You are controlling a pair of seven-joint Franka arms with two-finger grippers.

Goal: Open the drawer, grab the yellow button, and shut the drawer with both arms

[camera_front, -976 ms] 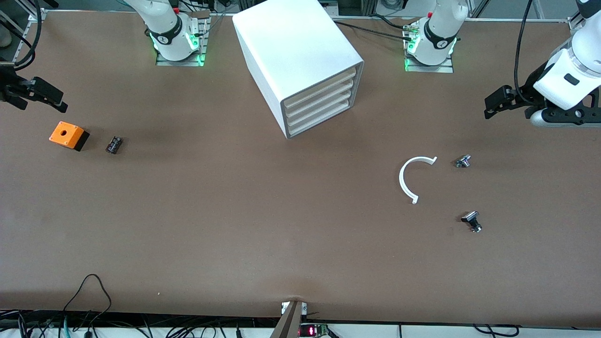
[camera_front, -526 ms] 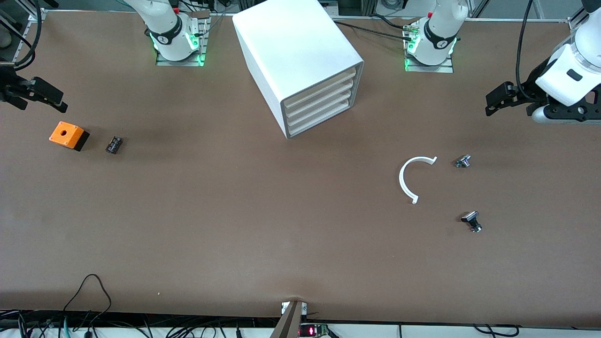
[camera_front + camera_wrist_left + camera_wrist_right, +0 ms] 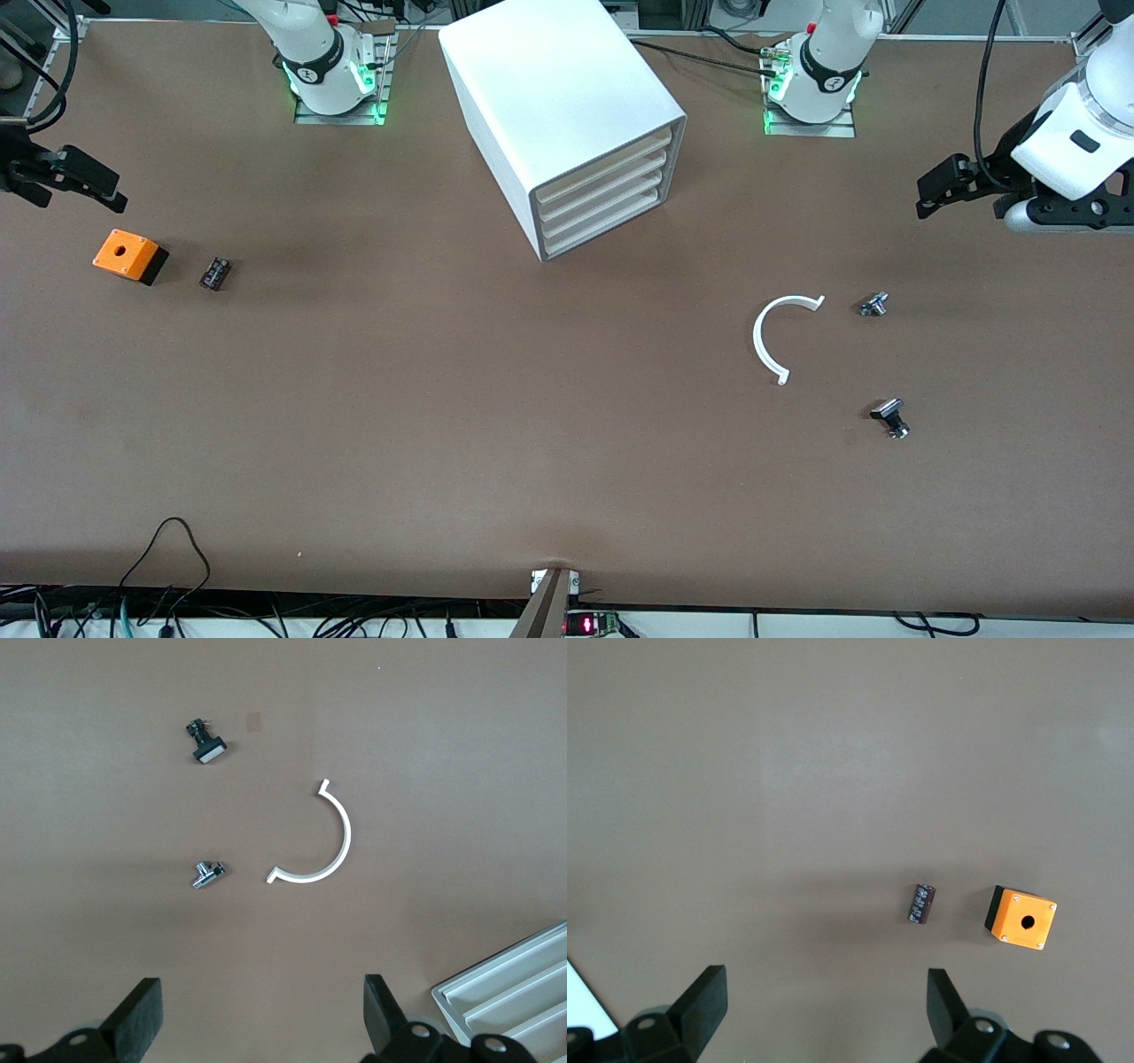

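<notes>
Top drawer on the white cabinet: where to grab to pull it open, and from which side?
Take the drawer by its front lip, the uppermost of four stacked fronts in the cabinet. It's shut flush and I see no handle, so likely hook the edge. Approach from in front of the drawer face, which is angled toward the left arm's end and the front camera.

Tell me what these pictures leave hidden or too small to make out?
- Button: in no view; all four drawers of the cabinet are shut, the top drawer included.
- Right gripper: front view's edge cuts its arm off.
- Two small metal parts: too small to identify.
</notes>
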